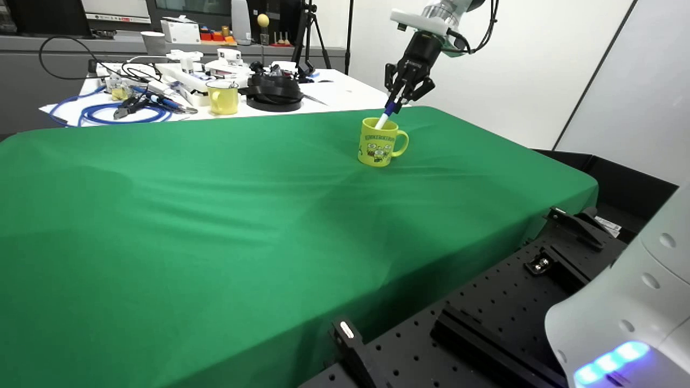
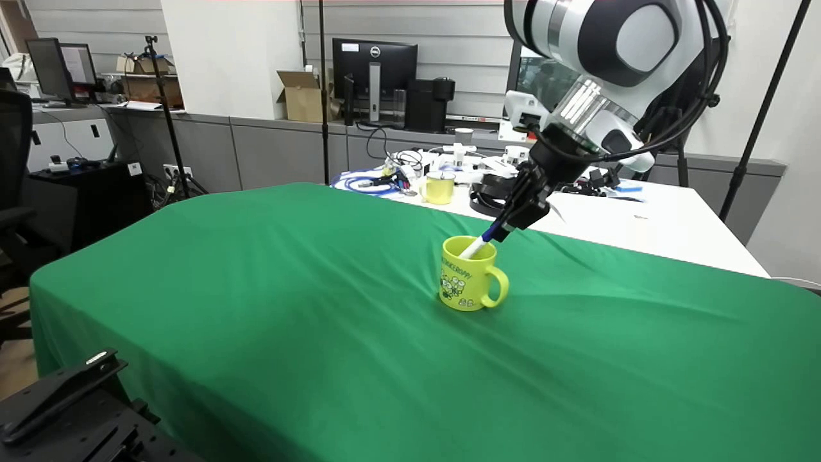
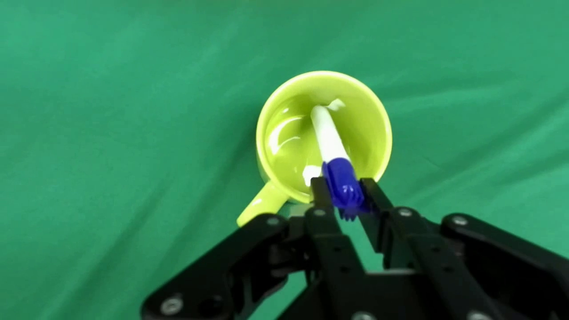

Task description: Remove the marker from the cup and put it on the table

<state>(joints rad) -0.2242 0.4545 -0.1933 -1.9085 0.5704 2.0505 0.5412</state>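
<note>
Evidently the gripper pinches the marker, leaning toward five o'clock in the wrist view; I fear a sideways tug could catch and topple the cup.

The white arm reaches in from the top edge in both exterior views, its silver wrist slanting downward. The black fingers tilt downward too, pinched close together. Blue lights glow on the white base.
</note>
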